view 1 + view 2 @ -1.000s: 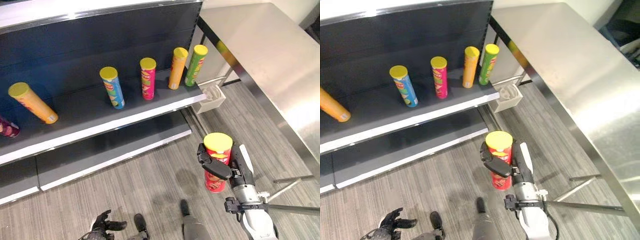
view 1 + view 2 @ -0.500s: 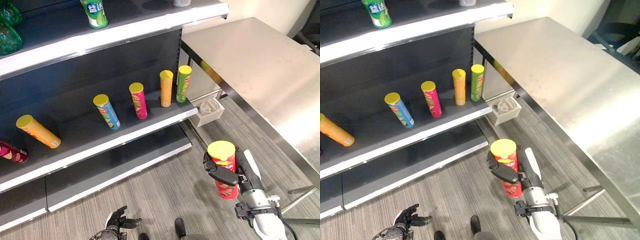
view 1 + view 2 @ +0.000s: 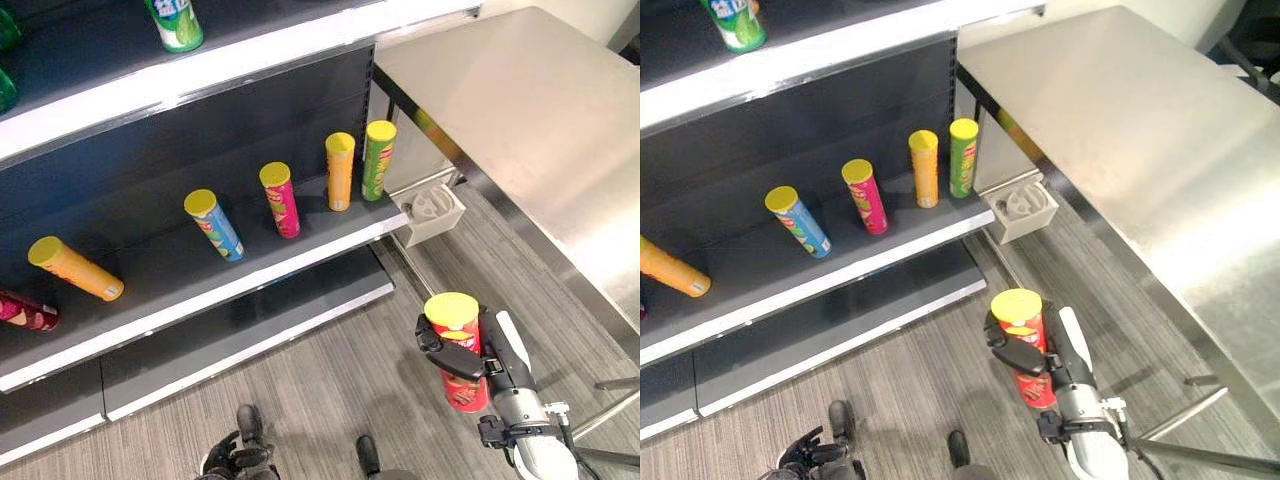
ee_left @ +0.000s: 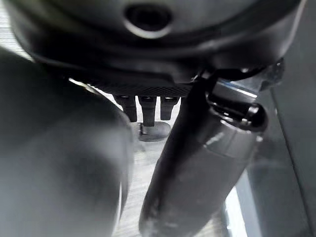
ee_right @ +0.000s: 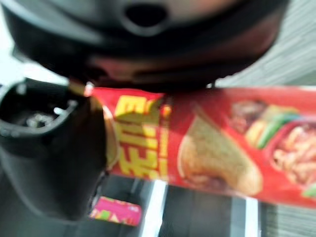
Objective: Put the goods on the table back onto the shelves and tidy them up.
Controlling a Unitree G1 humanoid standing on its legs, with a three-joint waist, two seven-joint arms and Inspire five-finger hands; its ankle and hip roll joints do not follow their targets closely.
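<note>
Far left on the dark middle shelf (image 3: 180, 270), a red tube (image 3: 28, 312) stands upright at the edge of view, and next to it an orange chip tube with a yellow lid (image 3: 75, 268) stands upright too. Moving along: a blue yellow-lidded tube (image 3: 213, 224), a pink one (image 3: 279, 199), then an orange one (image 3: 340, 170) and a green one (image 3: 378, 159) standing close together at the shelf's right end. Down low, the left hand (image 3: 812, 456) hangs near the floor with its fingers loosely spread, carrying nothing. And over on the right, the right hand (image 3: 470, 356) is wrapped round the red cylindrical chip can with the yellow lid (image 3: 457, 336), held upright above the floor and well apart from the shelf; the wrist view confirms thumb and fingers clamped across the can's printed side. The risks from here, as I see it: the can is smooth and could slip or twist in the grip on the reach, and the free gaps between the tubes look narrow, so a careless entry could knock a neighbour. Underfoot there's grey wood-grain flooring (image 3: 330, 370); a bare stainless-steel table (image 3: 520, 120) runs along the right, with a small white tray (image 3: 430, 208) tucked by its leg, and a green bottle (image 3: 174, 22) stands on the shelf above.
</note>
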